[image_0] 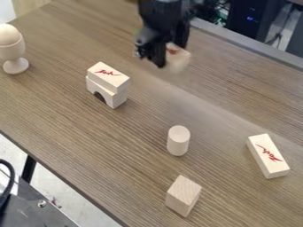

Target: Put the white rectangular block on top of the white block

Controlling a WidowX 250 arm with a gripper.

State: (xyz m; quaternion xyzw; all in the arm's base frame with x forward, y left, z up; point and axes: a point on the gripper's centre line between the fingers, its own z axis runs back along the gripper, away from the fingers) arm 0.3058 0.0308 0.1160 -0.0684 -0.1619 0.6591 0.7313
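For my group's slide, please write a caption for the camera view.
Gripper holding a pale block above the table; a rectangular block sits on an arch.

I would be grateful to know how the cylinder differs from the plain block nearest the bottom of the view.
The cylinder has a round top and a curved side, while the plain block has flat faces and sharp corners. The cylinder looks evenly pale, whereas the plain block shows wood grain. Both rest on the table without red marks.
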